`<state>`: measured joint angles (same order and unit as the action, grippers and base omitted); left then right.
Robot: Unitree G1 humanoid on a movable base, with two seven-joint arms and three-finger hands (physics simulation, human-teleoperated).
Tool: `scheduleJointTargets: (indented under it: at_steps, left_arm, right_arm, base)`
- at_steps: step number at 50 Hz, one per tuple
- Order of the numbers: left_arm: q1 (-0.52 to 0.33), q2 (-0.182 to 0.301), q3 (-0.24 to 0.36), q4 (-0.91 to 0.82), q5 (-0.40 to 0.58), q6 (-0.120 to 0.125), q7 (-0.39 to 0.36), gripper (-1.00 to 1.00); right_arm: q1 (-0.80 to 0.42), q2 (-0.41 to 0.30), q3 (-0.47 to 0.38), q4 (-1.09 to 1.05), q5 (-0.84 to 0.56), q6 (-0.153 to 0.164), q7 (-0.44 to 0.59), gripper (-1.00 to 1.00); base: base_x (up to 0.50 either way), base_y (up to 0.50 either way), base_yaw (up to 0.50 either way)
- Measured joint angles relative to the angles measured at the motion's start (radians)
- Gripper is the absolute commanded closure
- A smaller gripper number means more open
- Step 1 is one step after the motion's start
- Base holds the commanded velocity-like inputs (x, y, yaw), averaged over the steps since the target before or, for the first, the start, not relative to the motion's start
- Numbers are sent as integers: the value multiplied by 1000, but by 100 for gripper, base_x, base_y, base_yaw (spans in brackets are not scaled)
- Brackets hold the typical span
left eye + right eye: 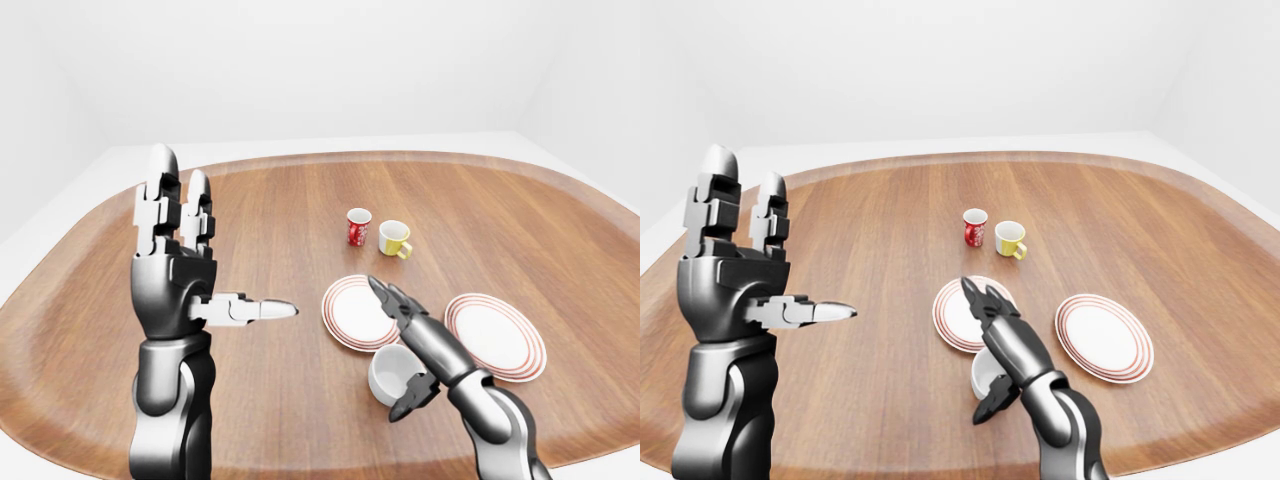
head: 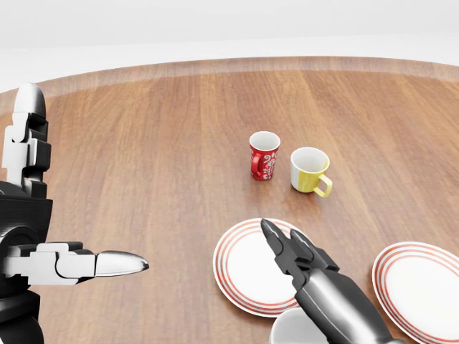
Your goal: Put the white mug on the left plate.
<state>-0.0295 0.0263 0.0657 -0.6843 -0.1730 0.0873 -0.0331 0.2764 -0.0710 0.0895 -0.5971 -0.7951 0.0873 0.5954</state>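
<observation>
In the left-eye view the white mug (image 1: 393,373) sits on the table (image 1: 280,210) just below the left plate (image 1: 352,312), and the right hand (image 1: 412,345) reaches over it, fingers spread and not clenched, thumb beside its wall. The left hand (image 1: 180,270) is raised, fingers straight and released. In the head view only the mug's rim shows at the bottom edge, with a red mug (image 2: 263,155) and yellow mug (image 2: 310,170) higher up.

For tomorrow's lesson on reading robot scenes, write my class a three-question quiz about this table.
1. True or false: the white mug sits on the left plate.
2. Which cup stands nearer the right plate: A red cup, B yellow cup?
3. Fill in: the right hand has its fingers open beside the ____ mug.

Key: 1 false; 2 B; 3 white.
</observation>
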Motion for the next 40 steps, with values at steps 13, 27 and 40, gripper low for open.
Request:
scheduleJointTargets:
  at_steps: [13, 27, 40]
  left_arm:
    - [-1, 0, 1, -1, -2, 0, 1, -100]
    - [-2, 1, 2, -2, -4, 0, 2, -100]
    - [-2, 1, 3, -2, -6, 0, 2, -100]
  right_arm:
    - [-1, -5, -23, 71, -23, 0, -1, -100]
    - [-13, -5, -47, 133, -48, 0, 4, -100]
    - [-35, -4, -57, 197, -59, 0, -18, -100]
  base:
    - [0, 0, 0]
    - [0, 0, 0]
    - [0, 0, 0]
